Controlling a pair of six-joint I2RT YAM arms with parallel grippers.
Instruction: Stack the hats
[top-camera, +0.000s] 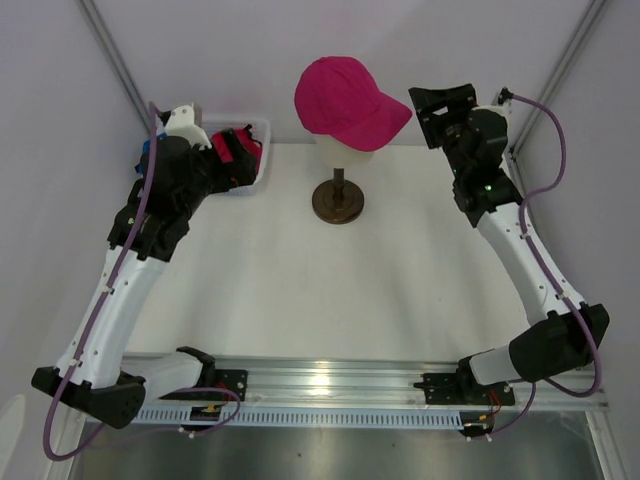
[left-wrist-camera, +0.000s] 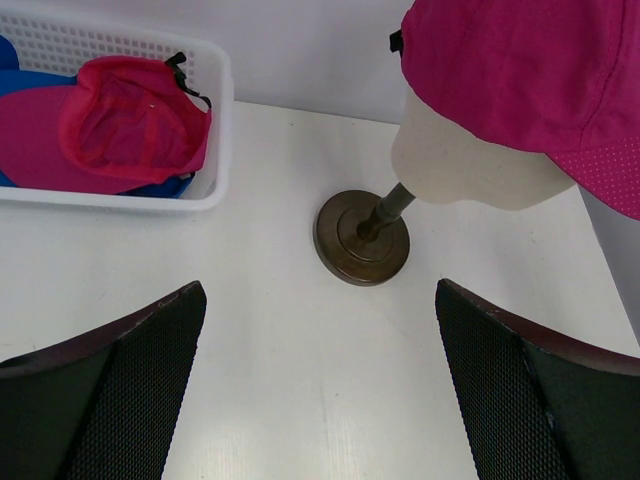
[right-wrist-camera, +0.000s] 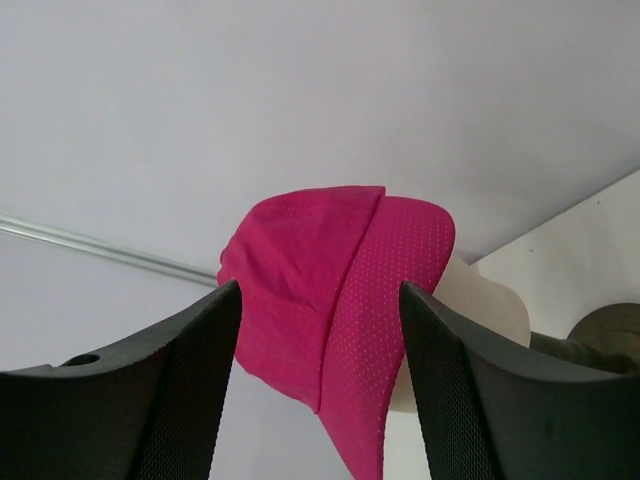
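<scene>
Left claw (left-wrist-camera: 320, 288) and right claw (right-wrist-camera: 320, 285) are held wide, empty; the pink cap (left-wrist-camera: 130, 130) on the mannequin head should be pinched by its edge.

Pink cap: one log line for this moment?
pink cap: on mannequin head | right gripper: jaws open, near brim | left gripper: jaws open, near basket

hat (left-wrist-camera: 520, 70) on mannequin head (left-wrist-camera: 450, 160), basket (left-wrist-camera: 120, 198) left

No writing, label, brand or number is legible anywhere in these views.
</scene>
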